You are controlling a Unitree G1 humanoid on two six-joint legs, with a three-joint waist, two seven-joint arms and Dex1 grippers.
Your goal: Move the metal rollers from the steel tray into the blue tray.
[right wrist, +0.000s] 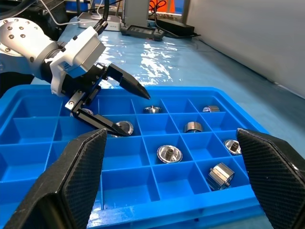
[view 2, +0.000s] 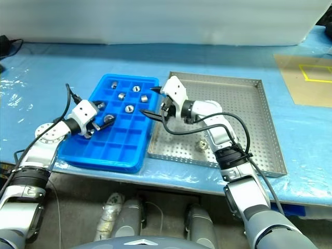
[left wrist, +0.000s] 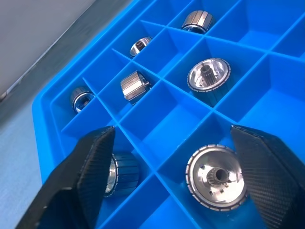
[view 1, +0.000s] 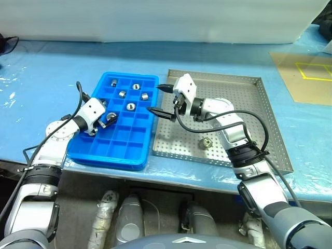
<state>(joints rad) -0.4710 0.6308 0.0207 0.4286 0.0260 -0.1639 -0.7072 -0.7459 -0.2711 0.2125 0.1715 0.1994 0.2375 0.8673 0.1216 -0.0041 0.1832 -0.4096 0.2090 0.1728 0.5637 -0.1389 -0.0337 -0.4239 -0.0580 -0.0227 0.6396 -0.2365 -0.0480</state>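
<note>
Blue tabletop; shiny ribbed metal rollers [left wrist: 217, 181], hollow-centred.

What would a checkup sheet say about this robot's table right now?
Surface: blue covered table.
Job's things: blue tray holds several metal rollers; one roller visible in the steel tray.
Clutter: electronic devices and cables at the table's left end.
Grippers: left gripper open over the blue tray, a roller lying between its fingers; right gripper open, empty, at the steel tray's edge.
Cables: black cables along both arms.
Surroundings: tan mat with yellow lines, white wall.
</note>
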